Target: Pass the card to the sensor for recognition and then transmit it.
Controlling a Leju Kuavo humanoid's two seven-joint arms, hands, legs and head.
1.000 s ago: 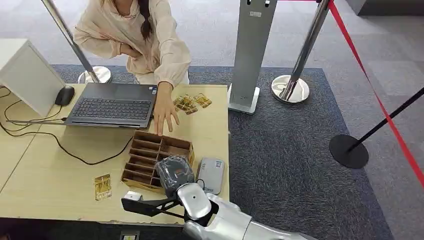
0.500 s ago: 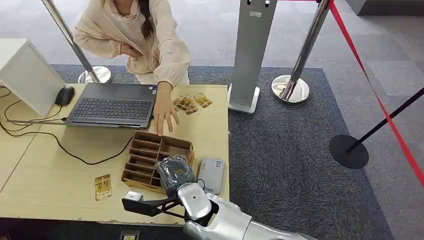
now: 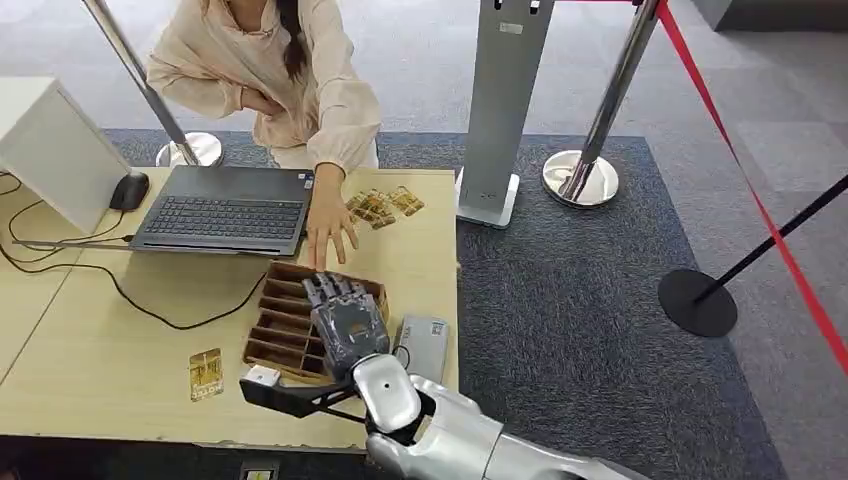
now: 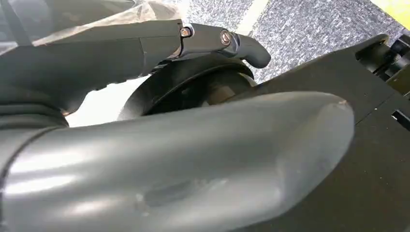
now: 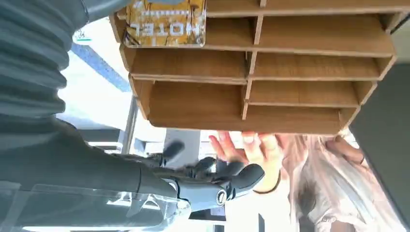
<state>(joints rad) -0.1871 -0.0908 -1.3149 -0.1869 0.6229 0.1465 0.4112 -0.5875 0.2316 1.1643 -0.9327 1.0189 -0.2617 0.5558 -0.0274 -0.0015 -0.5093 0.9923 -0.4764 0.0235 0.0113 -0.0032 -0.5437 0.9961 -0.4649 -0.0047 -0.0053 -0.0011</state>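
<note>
The right hand (image 3: pixel 343 310) has uncurled since 0.5 s ago, fingers now spread, empty, over the wooden organizer (image 3: pixel 282 318).

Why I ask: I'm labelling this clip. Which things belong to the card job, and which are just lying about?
Job: right hand over the wooden card box; hotel card at the box; grey reader, probably the sensor; loose card; card pile.
Lying about: laptop; mouse; white box; stanchion base.
</note>
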